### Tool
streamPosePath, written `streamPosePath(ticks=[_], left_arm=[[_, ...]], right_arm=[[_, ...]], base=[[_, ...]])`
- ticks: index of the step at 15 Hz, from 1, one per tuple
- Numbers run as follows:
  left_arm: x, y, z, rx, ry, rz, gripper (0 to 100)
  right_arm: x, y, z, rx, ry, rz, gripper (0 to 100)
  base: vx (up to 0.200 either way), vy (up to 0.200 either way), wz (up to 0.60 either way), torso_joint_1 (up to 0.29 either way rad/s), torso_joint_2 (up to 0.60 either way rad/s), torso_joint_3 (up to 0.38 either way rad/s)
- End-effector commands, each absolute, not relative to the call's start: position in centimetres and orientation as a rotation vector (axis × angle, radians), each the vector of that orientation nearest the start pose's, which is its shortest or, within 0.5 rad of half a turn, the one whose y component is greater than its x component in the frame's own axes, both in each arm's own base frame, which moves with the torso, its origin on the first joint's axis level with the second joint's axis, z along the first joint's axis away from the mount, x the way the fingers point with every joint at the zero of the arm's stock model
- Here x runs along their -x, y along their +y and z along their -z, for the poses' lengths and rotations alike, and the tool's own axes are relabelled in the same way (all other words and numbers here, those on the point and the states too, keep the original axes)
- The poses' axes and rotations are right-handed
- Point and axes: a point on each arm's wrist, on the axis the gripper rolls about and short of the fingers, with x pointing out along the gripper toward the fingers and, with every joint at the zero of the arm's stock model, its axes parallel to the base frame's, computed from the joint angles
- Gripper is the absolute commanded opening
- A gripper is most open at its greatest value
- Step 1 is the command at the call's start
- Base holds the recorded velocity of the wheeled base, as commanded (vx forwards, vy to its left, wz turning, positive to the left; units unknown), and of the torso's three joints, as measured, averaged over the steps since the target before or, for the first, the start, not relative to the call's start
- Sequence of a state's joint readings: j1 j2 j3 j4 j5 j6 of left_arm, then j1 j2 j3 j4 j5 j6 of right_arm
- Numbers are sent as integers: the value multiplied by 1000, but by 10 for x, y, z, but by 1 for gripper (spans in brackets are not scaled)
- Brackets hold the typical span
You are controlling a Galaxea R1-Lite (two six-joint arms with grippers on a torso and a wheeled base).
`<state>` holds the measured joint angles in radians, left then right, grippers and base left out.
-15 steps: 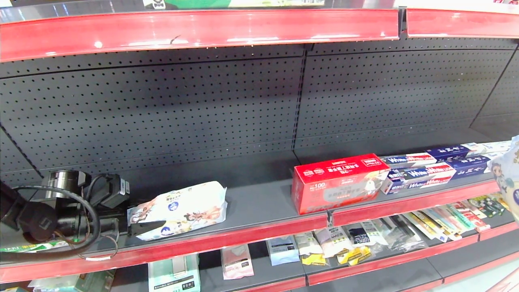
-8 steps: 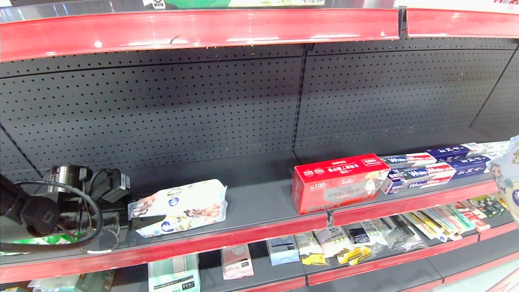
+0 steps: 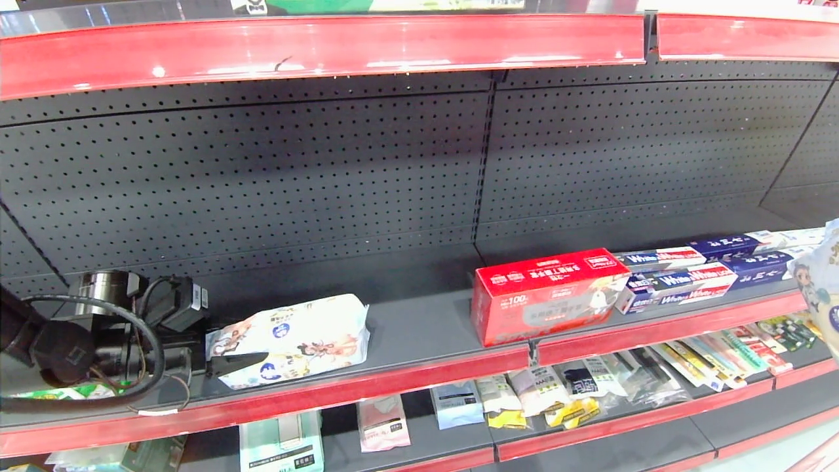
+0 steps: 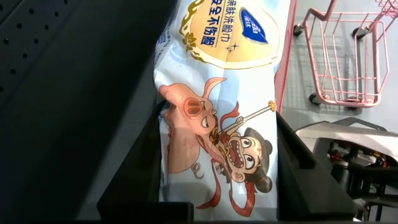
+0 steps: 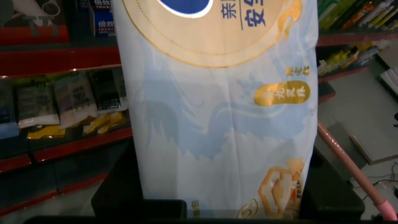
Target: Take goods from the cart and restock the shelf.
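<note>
A white soft pack with cartoon print (image 3: 295, 337) lies flat on the grey shelf (image 3: 419, 328), at its left end. My left gripper (image 3: 241, 349) is shut on the pack's near end. In the left wrist view, dark fingers (image 4: 142, 158) press both sides of that pack (image 4: 217, 112). A second pack of the same kind (image 3: 819, 288) hangs in the air at the far right, in front of the shelf. My right gripper (image 5: 221, 177) is shut on that second pack (image 5: 217, 106).
A red box (image 3: 547, 295) and blue-and-white toothpaste boxes (image 3: 682, 282) stand on the shelf's right half. Bare shelf lies between the pack and the red box. The lower shelf (image 3: 557, 393) holds several small packets. A pink cart (image 4: 348, 56) stands on the floor behind.
The left gripper shifted slightly on the shelf, and the far end of its pack now sits a little lower. The right pack has barely moved.
</note>
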<state>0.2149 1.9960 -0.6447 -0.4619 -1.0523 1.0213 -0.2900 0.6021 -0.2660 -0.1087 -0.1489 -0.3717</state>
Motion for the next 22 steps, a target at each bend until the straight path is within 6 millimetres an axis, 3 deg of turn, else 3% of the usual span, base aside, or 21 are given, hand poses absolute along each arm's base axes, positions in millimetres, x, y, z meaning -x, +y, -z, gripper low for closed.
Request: streamPosePath(ticks=[1,22], left_arm=[[-288,45,-47,-379,264,1028,0],[-286,53,-42,-425,267,1005,0]], right_arm=[[-40,-15,-161,349,307,389,0],[-37,-15,-154,347,321,389,0]], base=[[0,0,0,0,0,0],[0,0,0,0,0,0]])
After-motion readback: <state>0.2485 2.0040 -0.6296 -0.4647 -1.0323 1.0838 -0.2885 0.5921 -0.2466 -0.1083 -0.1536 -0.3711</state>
